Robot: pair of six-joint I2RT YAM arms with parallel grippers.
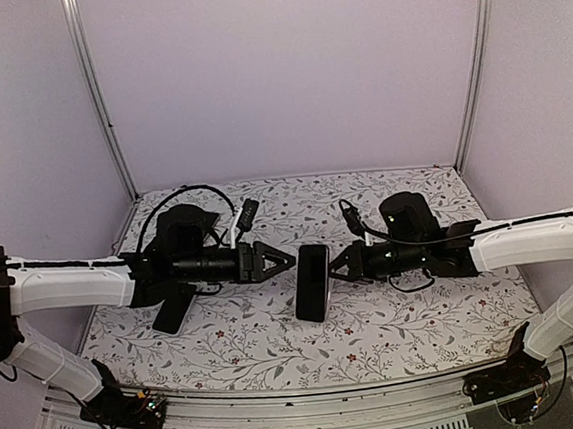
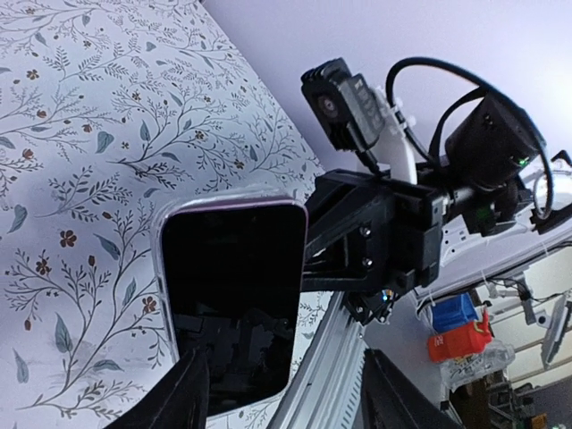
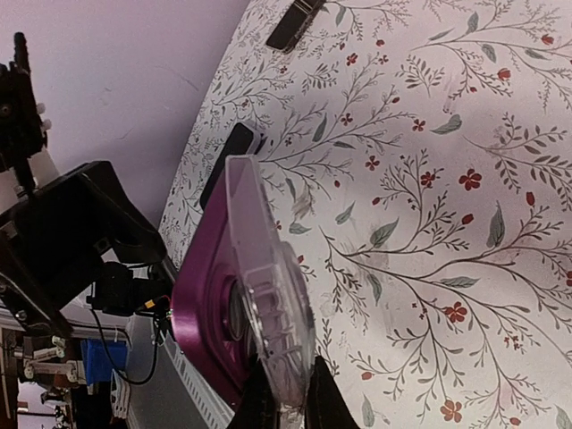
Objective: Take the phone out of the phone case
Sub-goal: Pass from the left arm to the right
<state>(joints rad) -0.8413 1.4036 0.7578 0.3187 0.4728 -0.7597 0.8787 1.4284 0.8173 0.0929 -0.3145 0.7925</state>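
Pinching the phone case (image 3: 273, 313) by one edge, the right gripper (image 1: 338, 263) holds it over the middle of the floral table (image 1: 406, 314). The phone (image 3: 201, 313), magenta-backed with a dark screen, is in the clear shell; whether fully seated, I cannot tell. Just left hangs the left gripper (image 1: 282, 260), fingers spread wide, touching nothing. A black phone (image 1: 171, 310) lies at the left.

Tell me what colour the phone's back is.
Magenta-purple. The phone shows it best in the right wrist view, against the clear case.
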